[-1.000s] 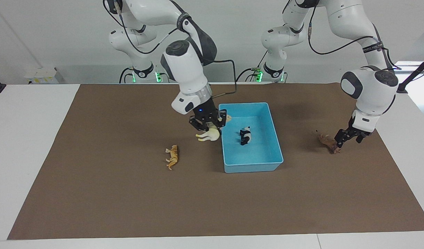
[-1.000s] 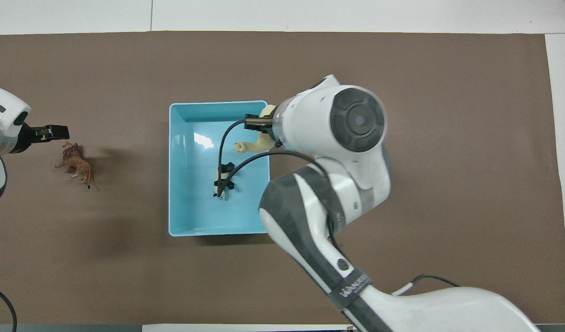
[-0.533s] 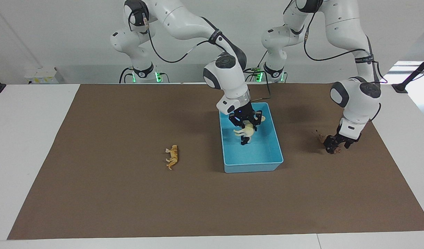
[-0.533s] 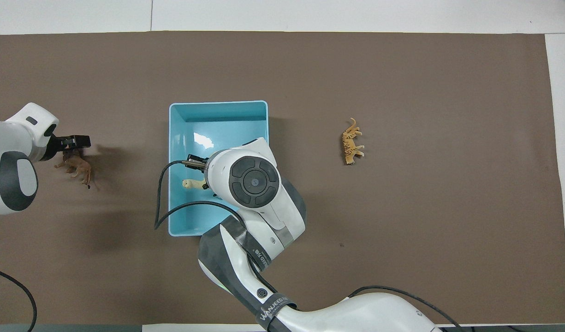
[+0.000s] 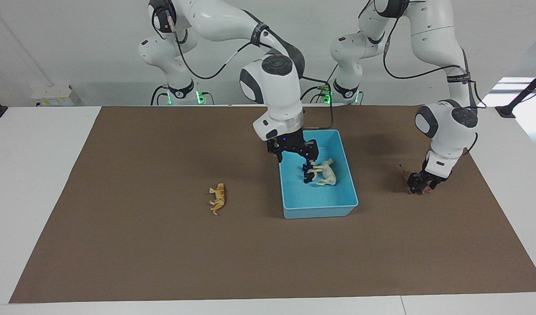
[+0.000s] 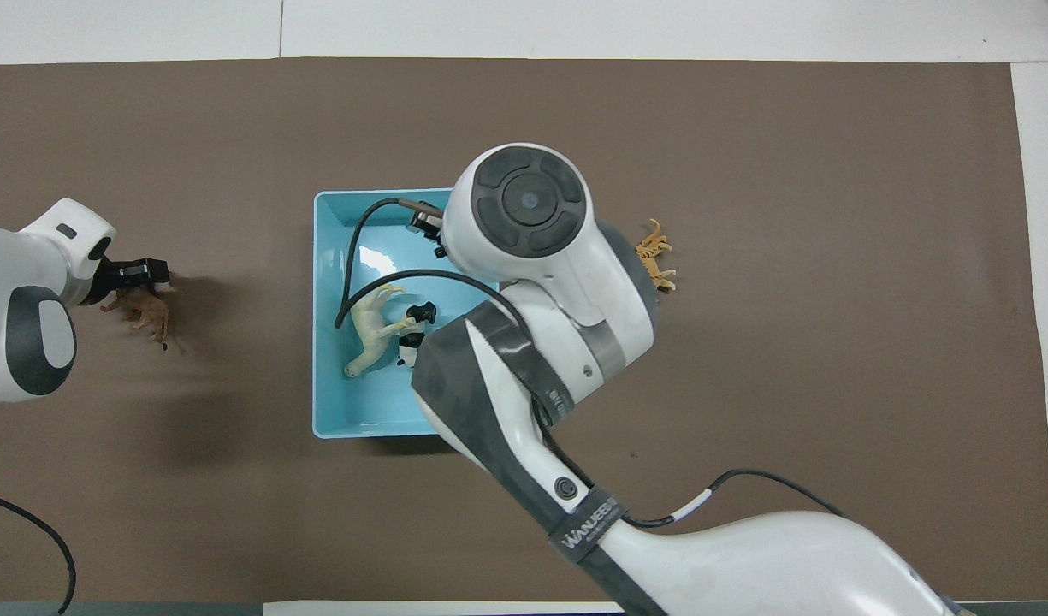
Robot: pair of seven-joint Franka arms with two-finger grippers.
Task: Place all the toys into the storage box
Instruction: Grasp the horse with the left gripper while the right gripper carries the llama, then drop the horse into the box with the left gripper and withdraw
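Right tool [image 5: 295, 152] raised, fingers spread, left tool [image 5: 420, 183] lowered, wrist bent

You had a white table [image 5: 40, 175] covered by a brown mat [image 5: 162, 245], with a plain white wall [image 5: 75, 43] across the top of the frame and bright light at the upper right edge.

The white table [image 5: 40, 183] is covered by a large brown mat [image 5: 162, 253]. On the mat stands the light blue storage box [image 5: 319, 210], around the middle. The orange striped tiger [image 5: 218, 198] lies on its side toward the right arm's end. The reddish-brown lion [image 6: 147, 313] is toward the left arm's end.
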